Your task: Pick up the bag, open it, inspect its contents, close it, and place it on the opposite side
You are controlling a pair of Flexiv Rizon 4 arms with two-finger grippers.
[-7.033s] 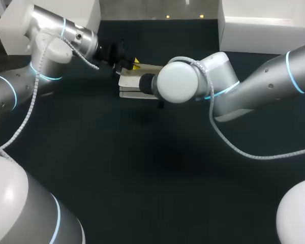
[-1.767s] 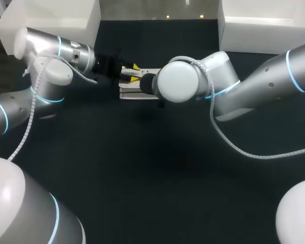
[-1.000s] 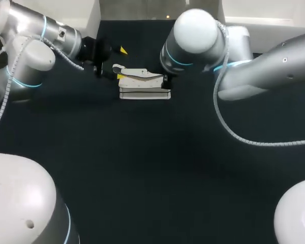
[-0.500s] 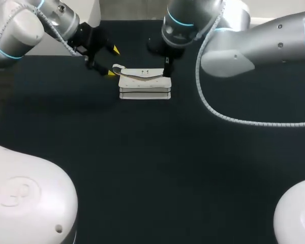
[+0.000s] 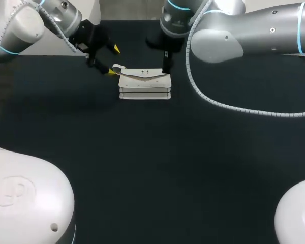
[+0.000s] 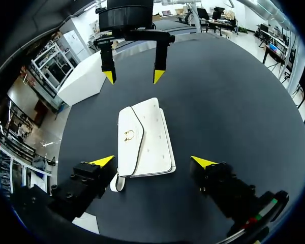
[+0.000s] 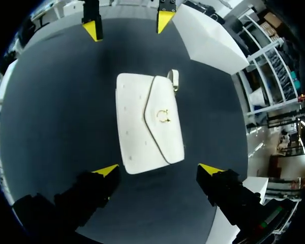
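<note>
1. POSITION. The small white flap bag point(image 5: 145, 84) of smooth leather-look material lies flat on the dark worktop point(image 5: 193, 162), in the far half and slightly left of centre, flap side up. A round gold clasp point(image 6: 128, 134) sits on the flap. A short white strap tab point(image 5: 117, 67) sticks out at the corner nearest the left arm.

2. PINCERS. The left pincer point(image 5: 113, 60) is just beside the bag's tab end, fingers spread wide, nothing held. The right pincer point(image 7: 158, 169) is at the opposite end, also spread wide and holding nothing. Neither touches the bag. Each wrist view shows the bag ahead of its own fingers, w/ the other arm's pincer beyond it.

3. HANDLING (est.).
- Weight: prob. light. Contents not visible.
- Body: semi-stiff shell w/ layered side gussets, so it should keep its shape under a moderate squeeze.
- Flap: thin and flexible, hinged along one long edge.
- Surface: smooth, so slip risk is moderate. Grip across an edge, not on a flat face.
- Clasp: latch type cannot be told. Avoid clamping on it.

4. GRIP POINTS (rec.).
- Lift: pinch a short end of the body across its thickness.
- Open: one pincer holds the body; the other takes the flap's free edge near the clasp.
- Tab: too small to carry the bag steadily.
</note>
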